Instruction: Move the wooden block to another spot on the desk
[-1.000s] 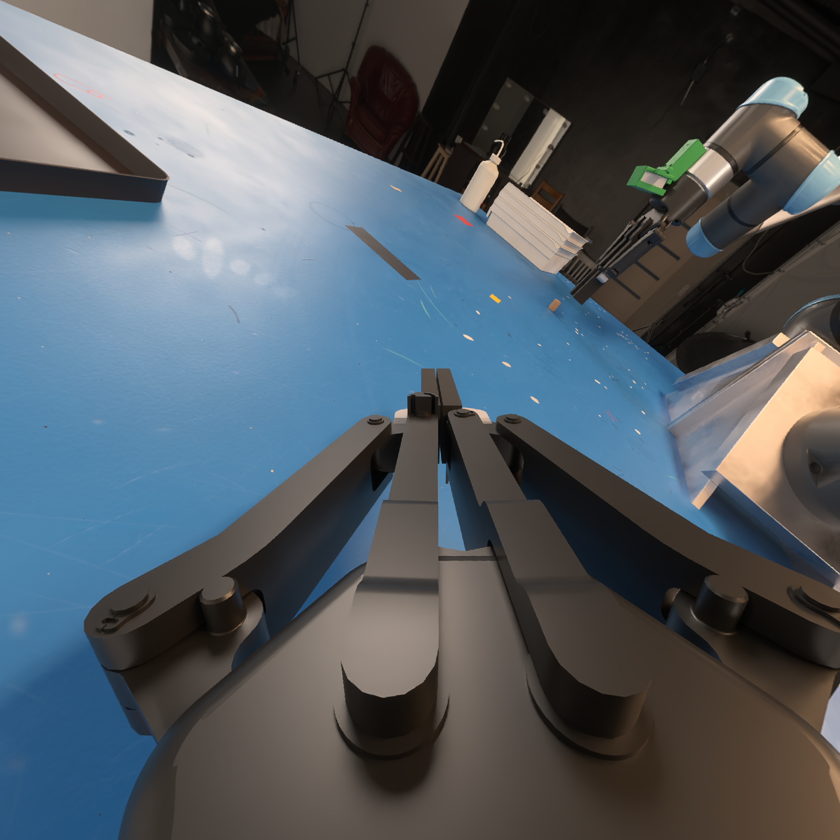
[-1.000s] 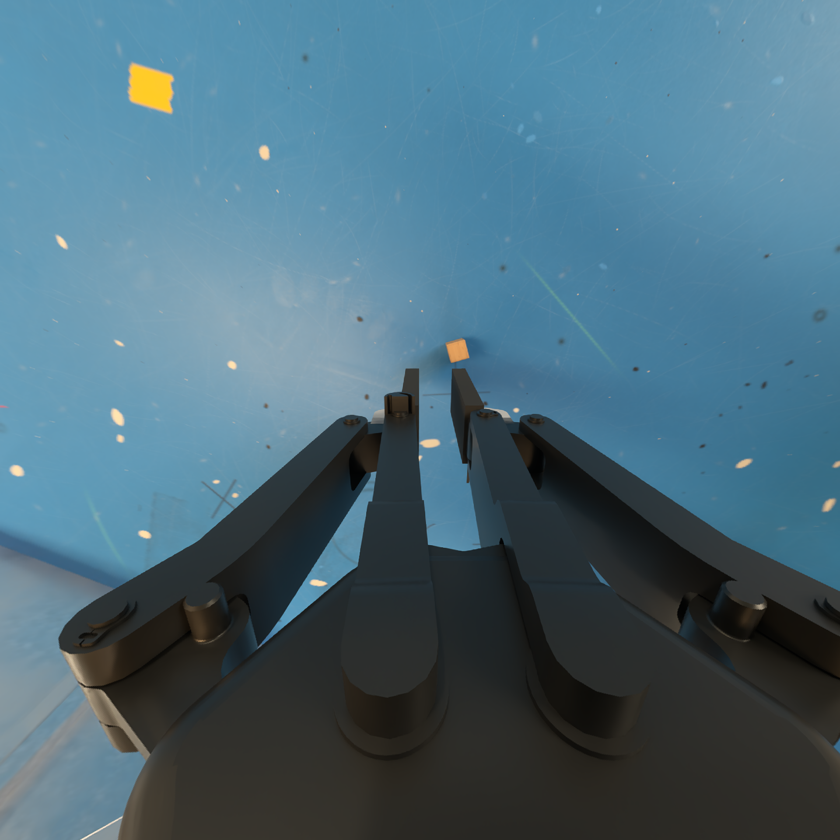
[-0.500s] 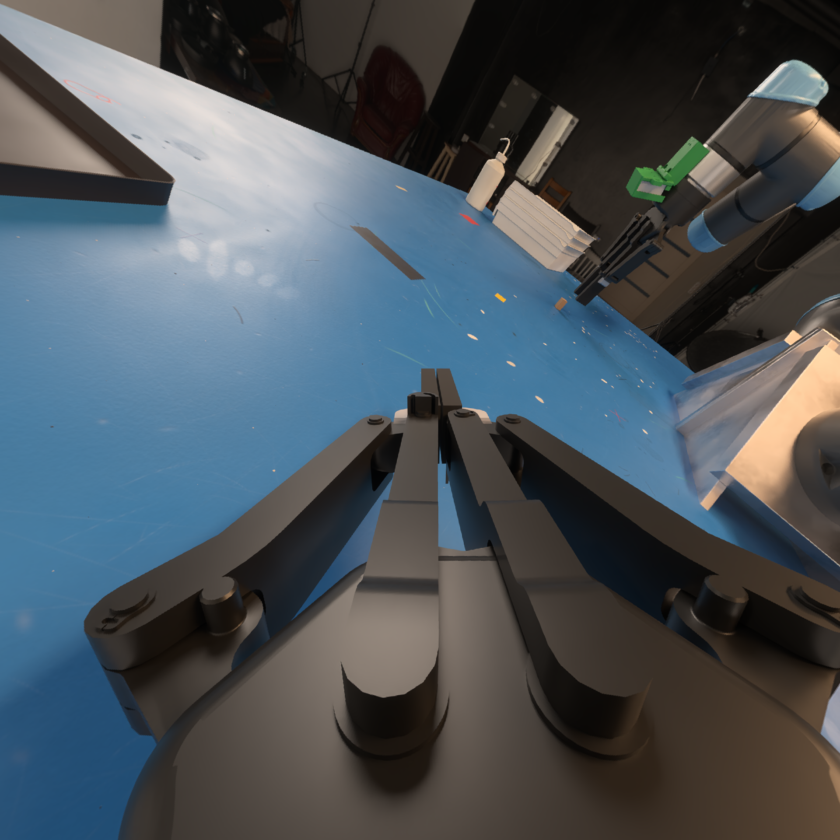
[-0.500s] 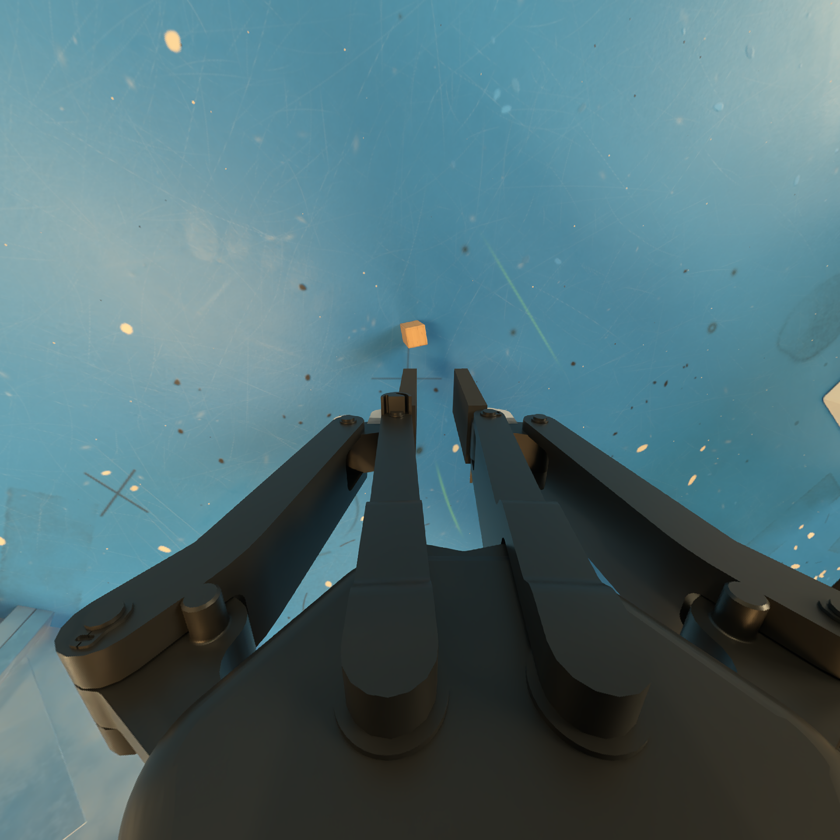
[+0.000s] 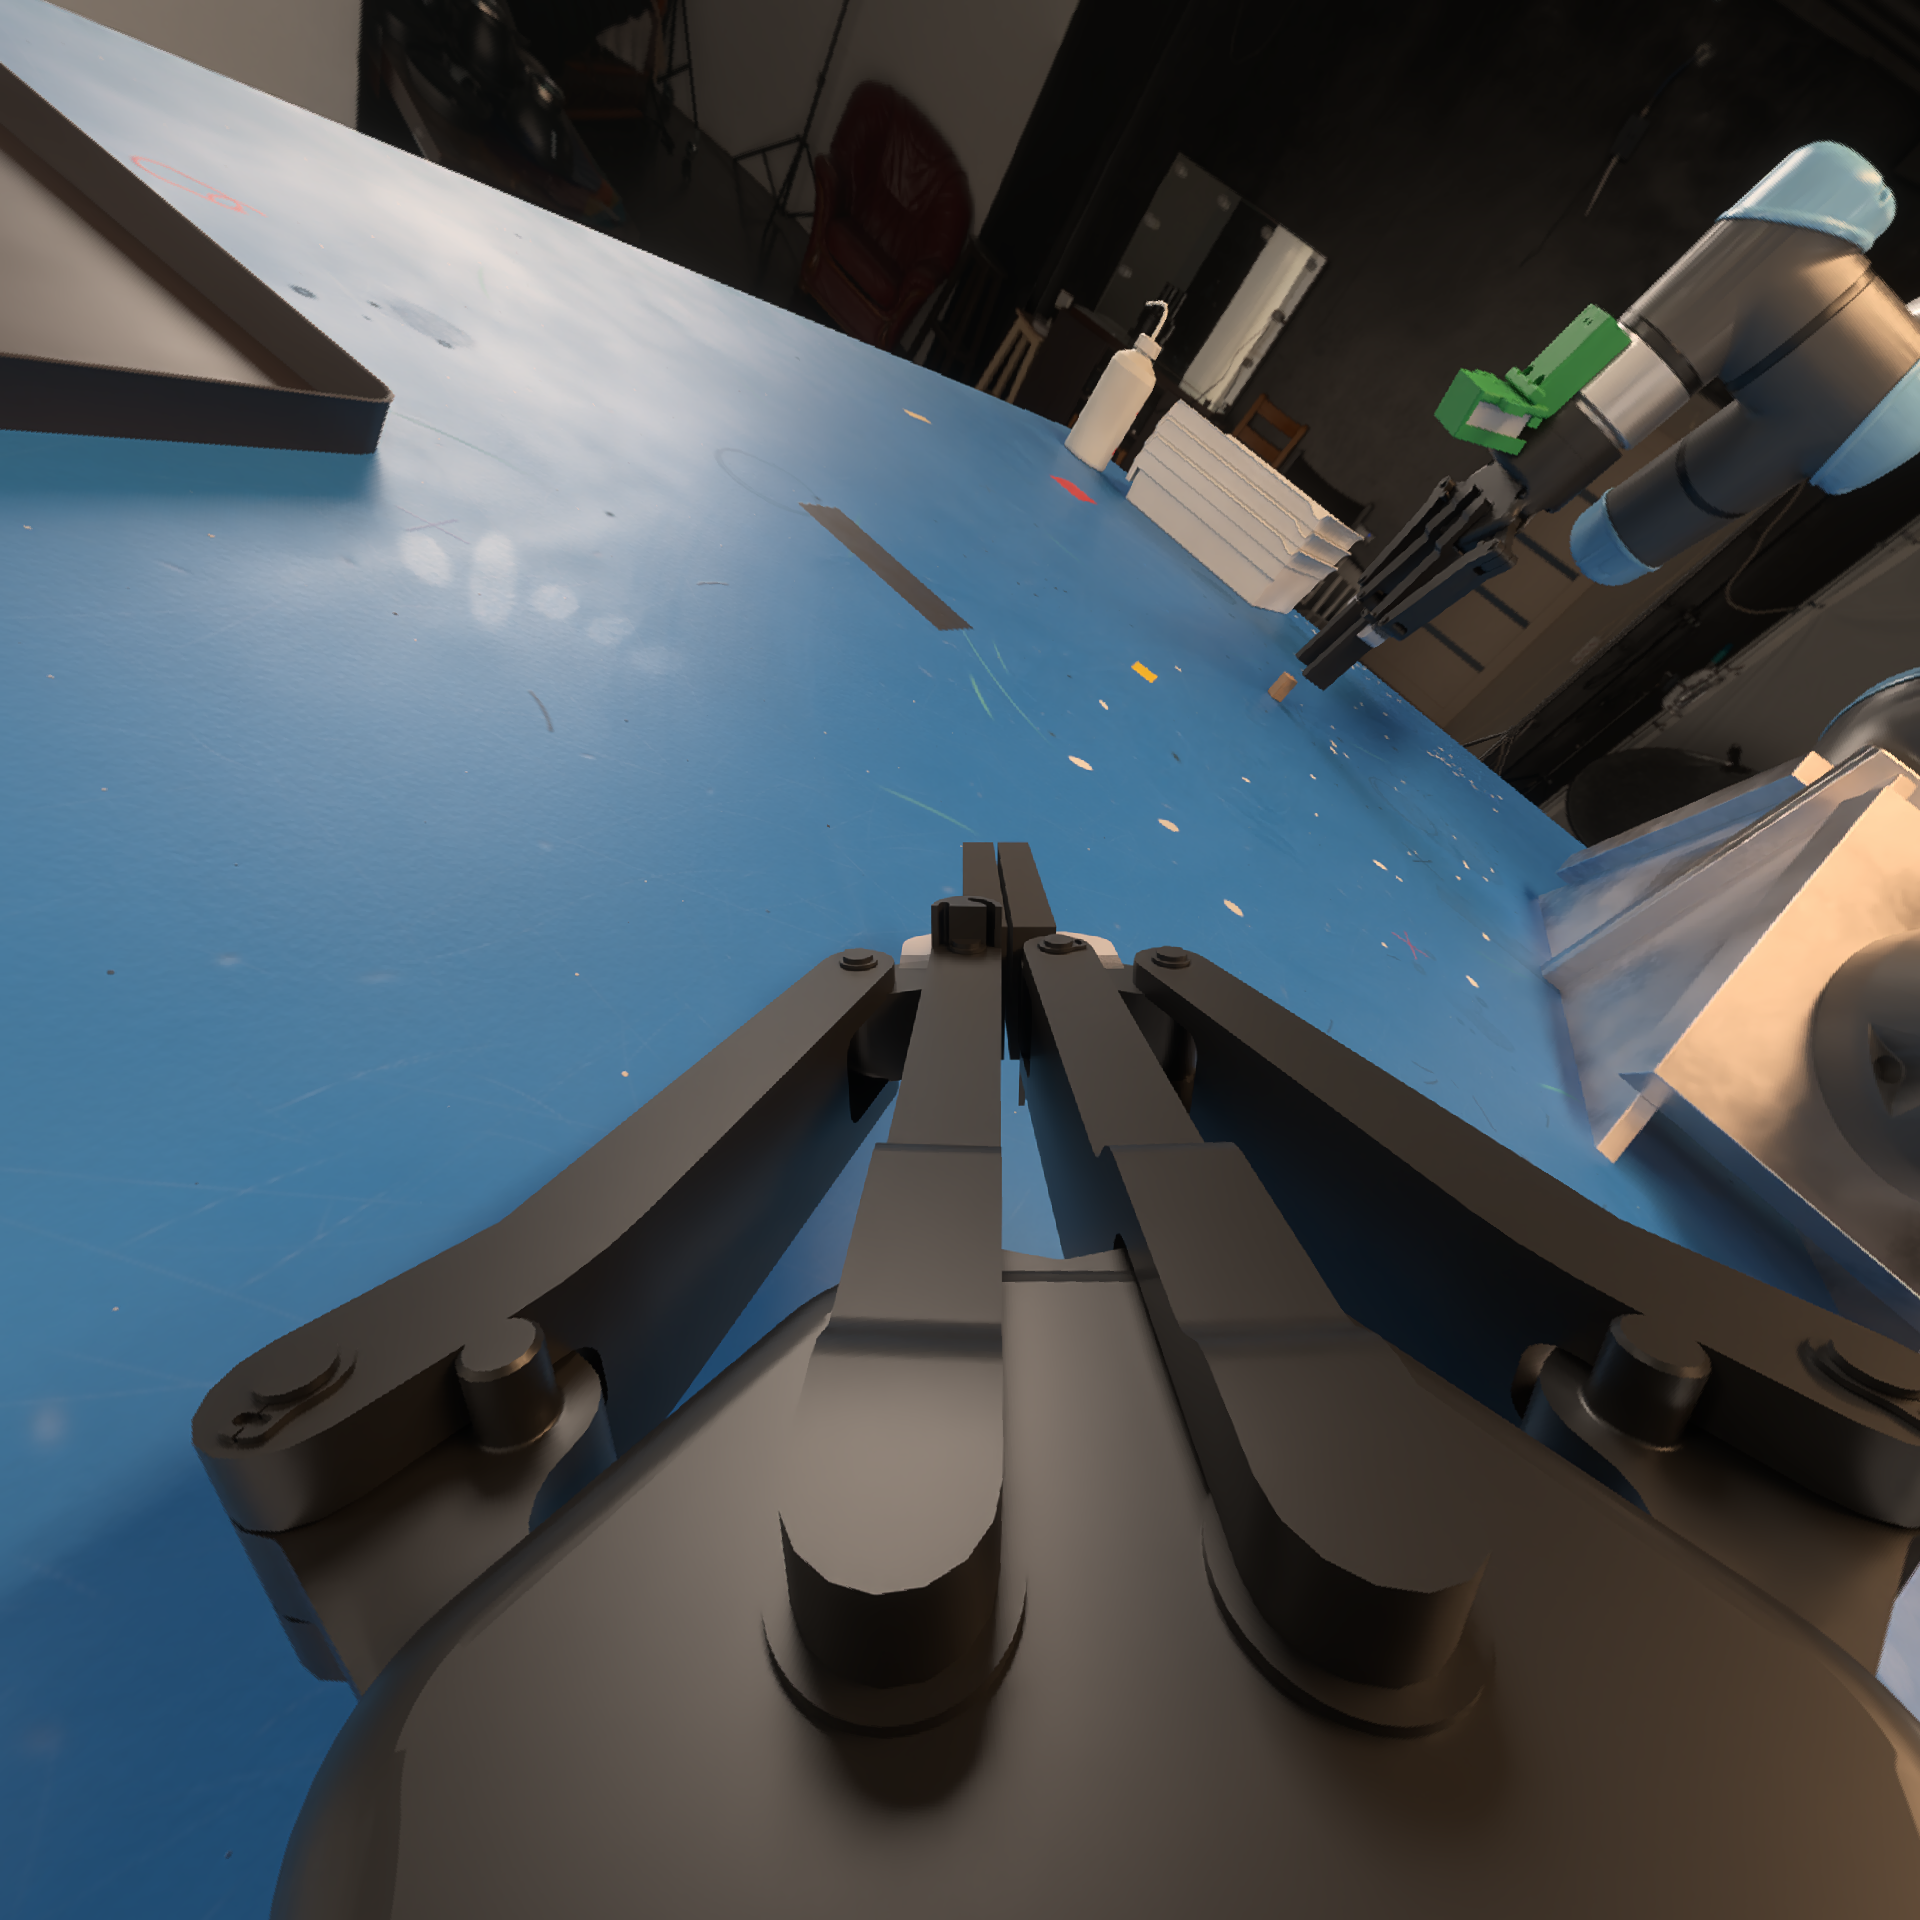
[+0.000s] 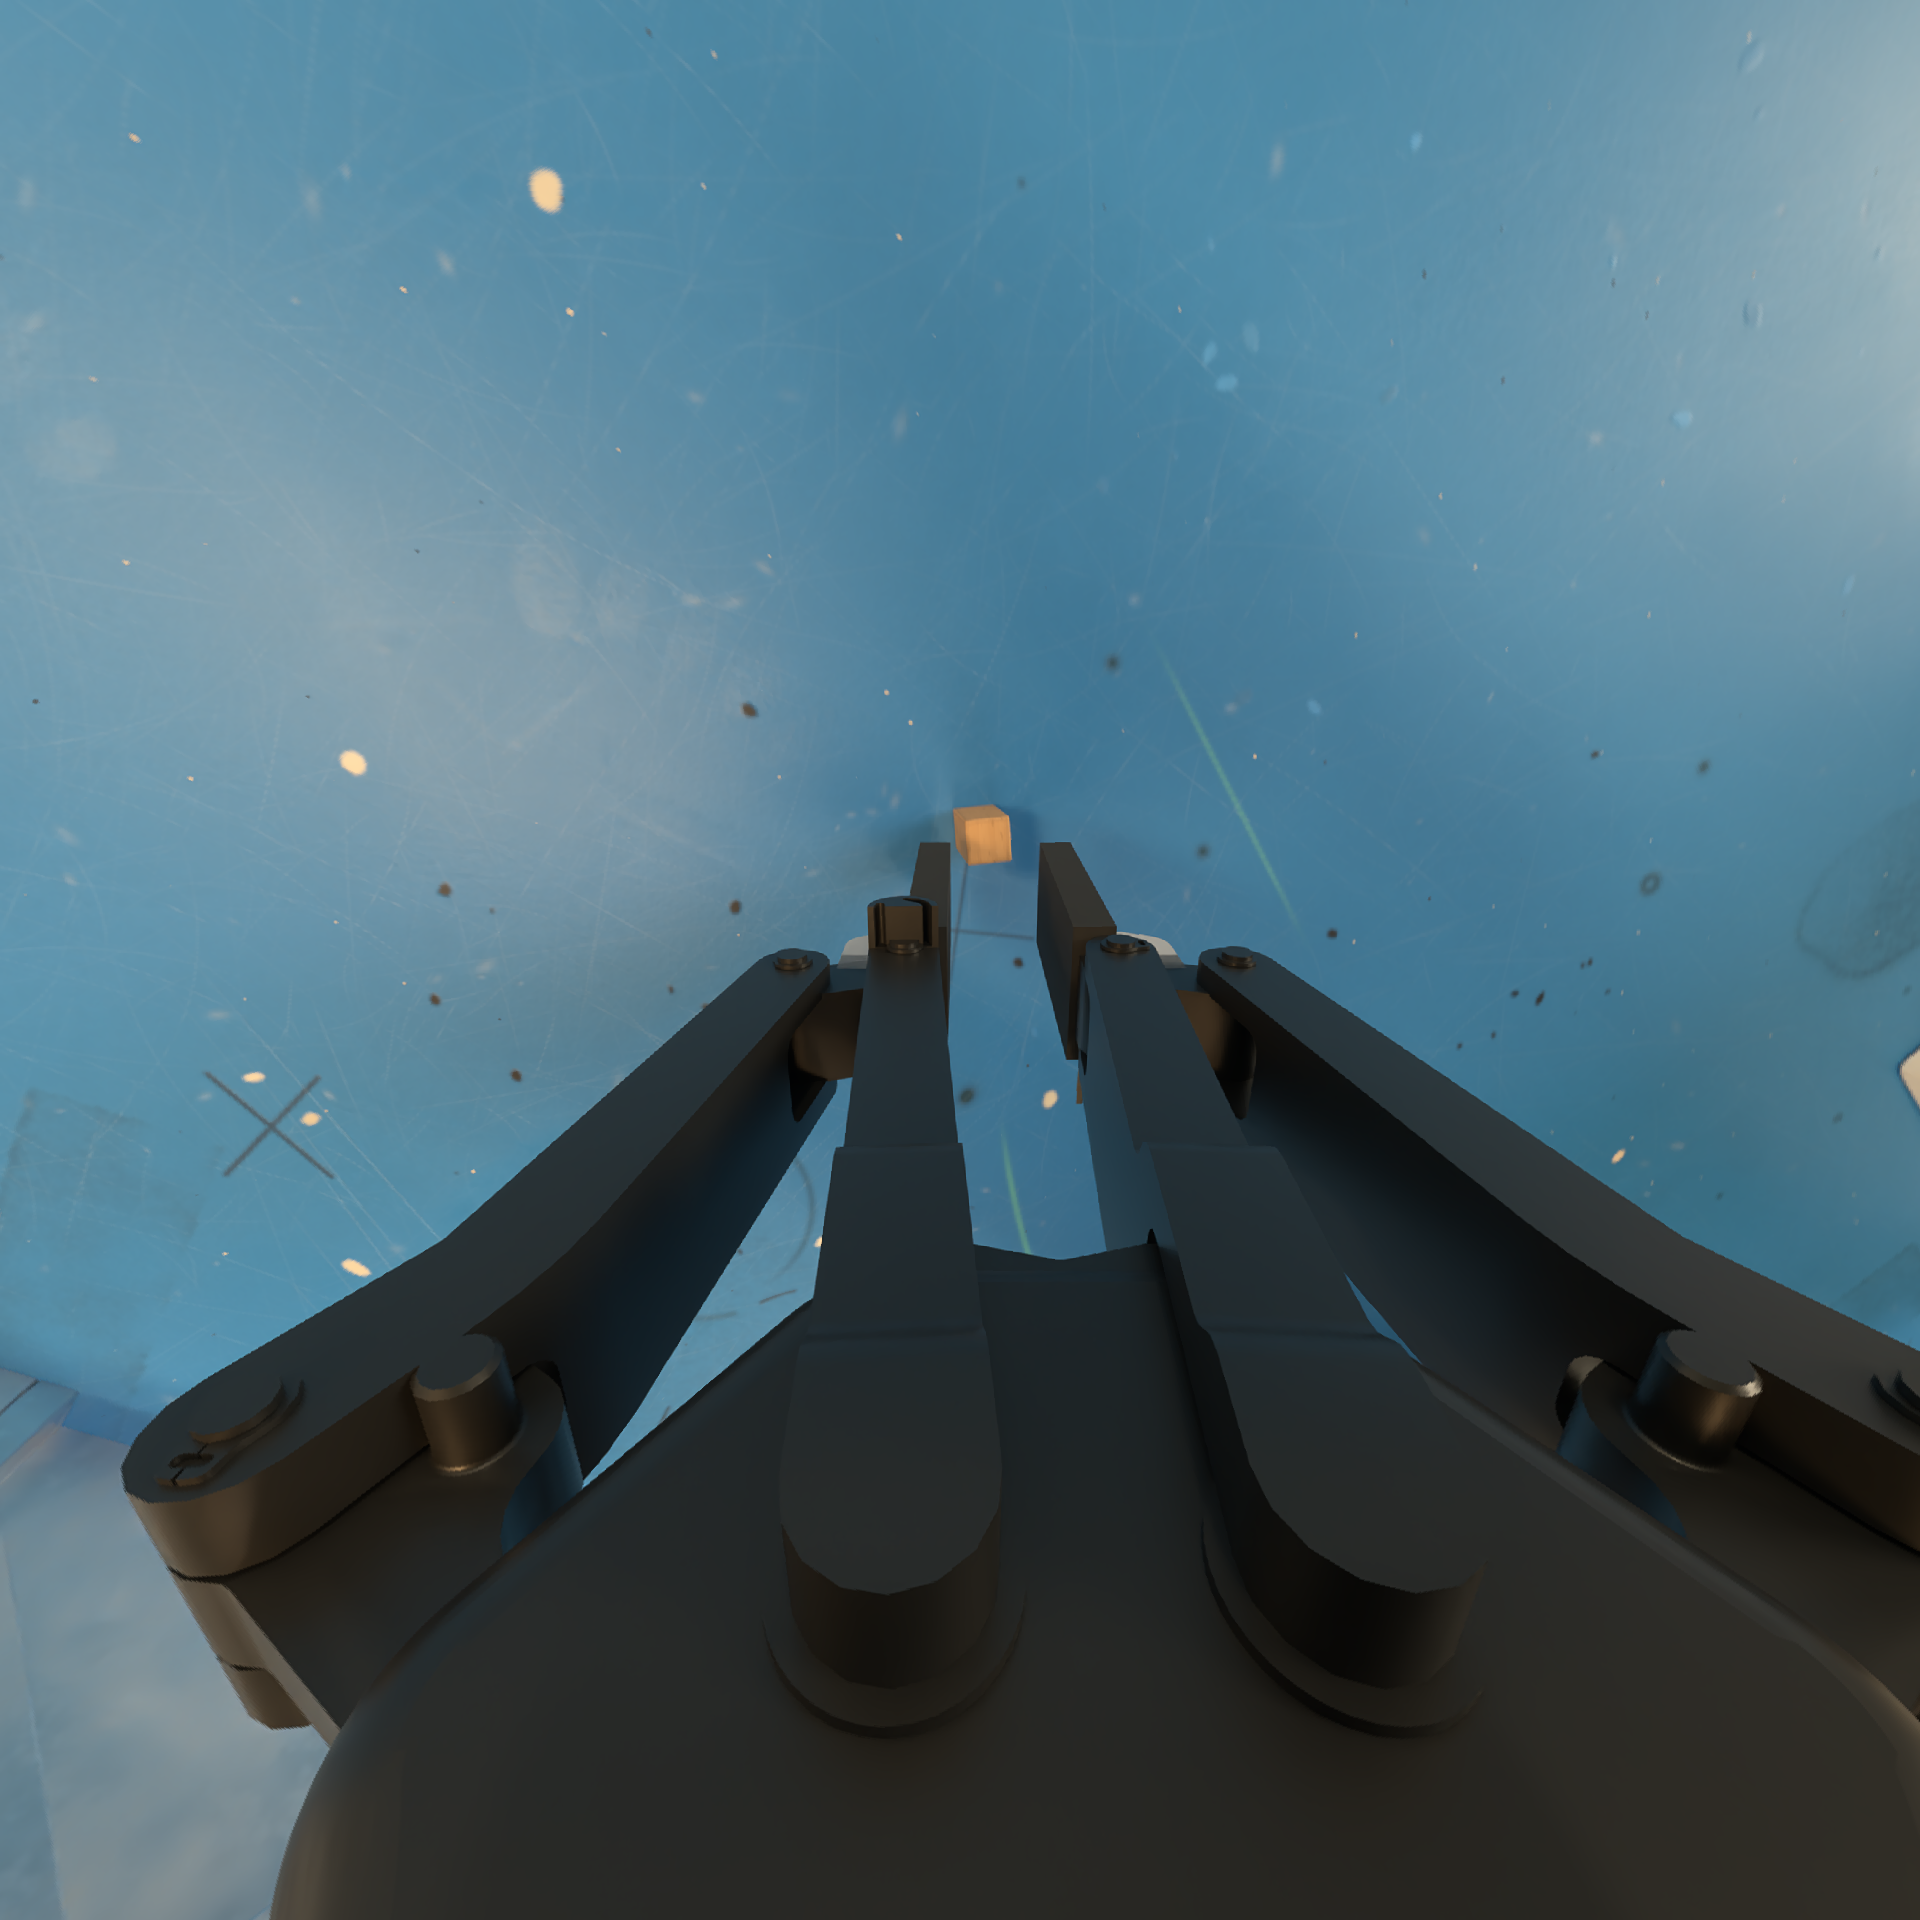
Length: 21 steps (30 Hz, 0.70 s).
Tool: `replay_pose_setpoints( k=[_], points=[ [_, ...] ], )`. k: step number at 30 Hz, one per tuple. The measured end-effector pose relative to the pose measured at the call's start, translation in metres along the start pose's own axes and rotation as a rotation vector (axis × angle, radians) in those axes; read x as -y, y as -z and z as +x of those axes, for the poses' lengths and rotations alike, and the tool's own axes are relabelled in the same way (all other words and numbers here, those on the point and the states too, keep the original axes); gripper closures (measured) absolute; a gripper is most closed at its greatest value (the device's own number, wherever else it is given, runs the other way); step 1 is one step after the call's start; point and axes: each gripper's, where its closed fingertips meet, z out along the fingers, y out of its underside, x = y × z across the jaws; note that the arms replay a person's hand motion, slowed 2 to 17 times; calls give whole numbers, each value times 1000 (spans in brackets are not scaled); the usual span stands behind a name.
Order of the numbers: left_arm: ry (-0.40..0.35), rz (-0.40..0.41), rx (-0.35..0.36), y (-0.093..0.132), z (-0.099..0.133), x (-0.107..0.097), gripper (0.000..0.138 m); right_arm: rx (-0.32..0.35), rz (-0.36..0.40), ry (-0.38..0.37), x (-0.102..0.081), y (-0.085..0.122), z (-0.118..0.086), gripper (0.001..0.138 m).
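The wooden block is a small tan cube lying on the blue desk. In the right wrist view my right gripper hangs just above it, fingers a little apart, with the block beyond the tips near the left finger and not held. The block also shows far off in the left wrist view, just left of the right gripper. My left gripper is shut and empty, low over the desk's middle.
A dark-rimmed tray lies at the far left. A white bottle and a stack of white trays stand at the far edge. A metal base block is at the right. A grey tape strip lies on the desk.
The right gripper has moved over the desk and come closer to the block, which now lies just past its fingertips. Its fingers have spread slightly. The left gripper has barely moved.
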Motion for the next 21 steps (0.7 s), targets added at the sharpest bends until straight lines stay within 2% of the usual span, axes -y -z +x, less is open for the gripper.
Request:
replay_pose_setpoints(
  k=[3, 7, 21],
  points=[
    [1, 2, 1, 0, 0, 0, 137, 3, 24, 35, 6, 1, -1, 117],
    [3, 3, 1, 0, 0, 0, 137, -3, 16, 65, 9, -1, 1, 117],
    [-5, 0, 12, 0, 0, 0, 137, 29, -23, 85, 12, -9, 1, 117]
  ],
)
